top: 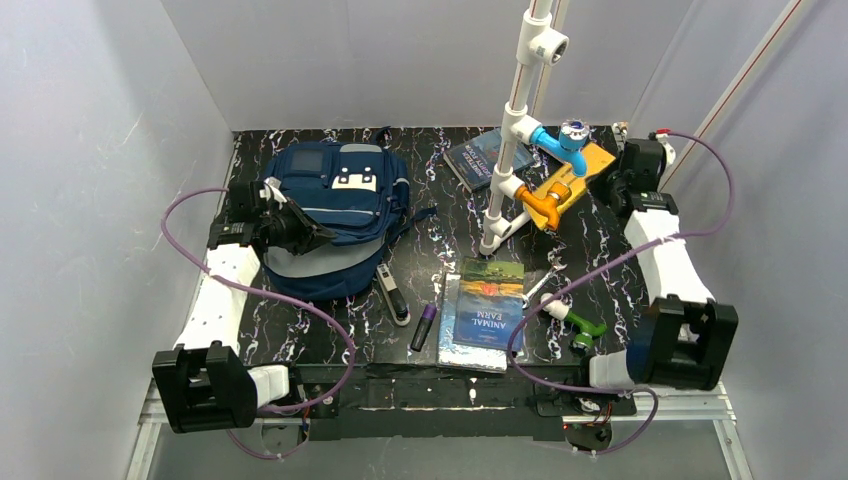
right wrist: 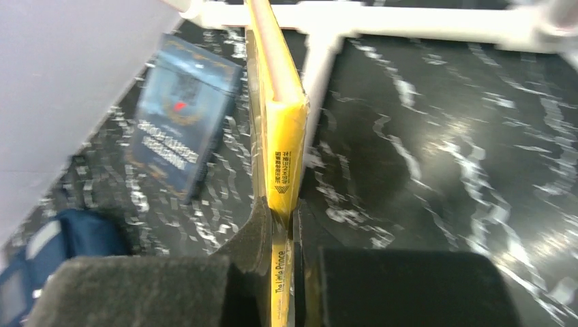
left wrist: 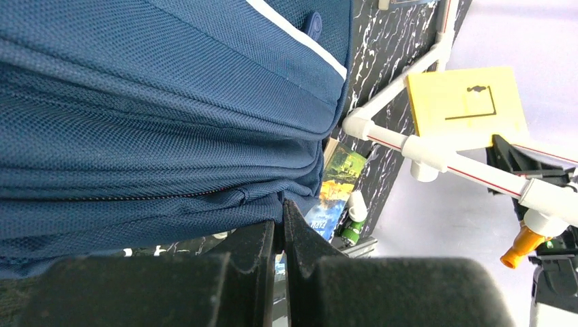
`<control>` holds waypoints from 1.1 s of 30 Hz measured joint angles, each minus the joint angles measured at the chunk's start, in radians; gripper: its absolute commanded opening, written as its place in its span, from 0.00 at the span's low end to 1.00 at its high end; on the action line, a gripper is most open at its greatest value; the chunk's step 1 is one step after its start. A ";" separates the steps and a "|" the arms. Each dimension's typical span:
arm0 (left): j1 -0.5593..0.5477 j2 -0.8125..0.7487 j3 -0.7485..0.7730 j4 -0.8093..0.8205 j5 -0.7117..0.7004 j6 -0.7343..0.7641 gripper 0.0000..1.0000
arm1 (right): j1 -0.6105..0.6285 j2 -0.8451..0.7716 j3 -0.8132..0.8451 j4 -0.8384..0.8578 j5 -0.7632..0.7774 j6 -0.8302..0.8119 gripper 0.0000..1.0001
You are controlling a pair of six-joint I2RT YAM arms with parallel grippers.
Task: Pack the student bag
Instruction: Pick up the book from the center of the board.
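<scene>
Workcell viewed from above and from both wrists. Nearest me, the two arm bases sit at the front edge of a black table (top: pixel 425 215) veined with white, each trailing a purple cable (top: pixel 330 320). Plain pale walls (top: pixel 110 100) close in the left, right and far sides.

Just beyond the bases lies a stack of books (top: pixel 489 303), the top cover reading "Animal Farm". A purple marker (top: pixel 423 327) lies beside it on the left, and a green-capped item (top: pixel 580 327) on the right. A long black and silver tool (top: pixel 393 293) lies between the marker and the bag.

The student bag (top: pixel 335 205) lies flat on the left half of the table, its front pockets facing up. My left pincer (top: pixel 300 228) is at the bag's left side. Its wrist view shows it clenched (left wrist: pixel 281 218), tips against the blue fabric by a zip line. Whether it pinches anything there, I cannot tell.

On the far right, my right pincer (top: pixel 612 178) grasps a yellow book (top: pixel 598 160) by its edge, with the spine standing between the fingers (right wrist: pixel 281 231). The book sits behind a white pipe frame (top: pixel 515 120) with blue and orange fittings. A dark blue book (top: pixel 473 158) lies flat near the far wall, left of the frame.
</scene>
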 measured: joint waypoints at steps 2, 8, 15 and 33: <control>0.000 0.005 -0.011 0.019 0.013 -0.007 0.00 | 0.000 -0.053 0.006 -0.097 0.060 -0.041 0.01; 0.000 0.019 -0.026 0.039 0.035 -0.027 0.00 | -0.003 -0.221 0.056 -0.409 0.102 -0.151 0.01; 0.000 0.024 -0.032 0.063 0.049 -0.040 0.00 | -0.003 -0.384 0.178 -0.745 -0.027 -0.301 0.01; 0.000 0.009 -0.032 0.072 0.045 -0.065 0.00 | 0.478 -0.516 0.087 -1.069 -0.323 -0.462 0.01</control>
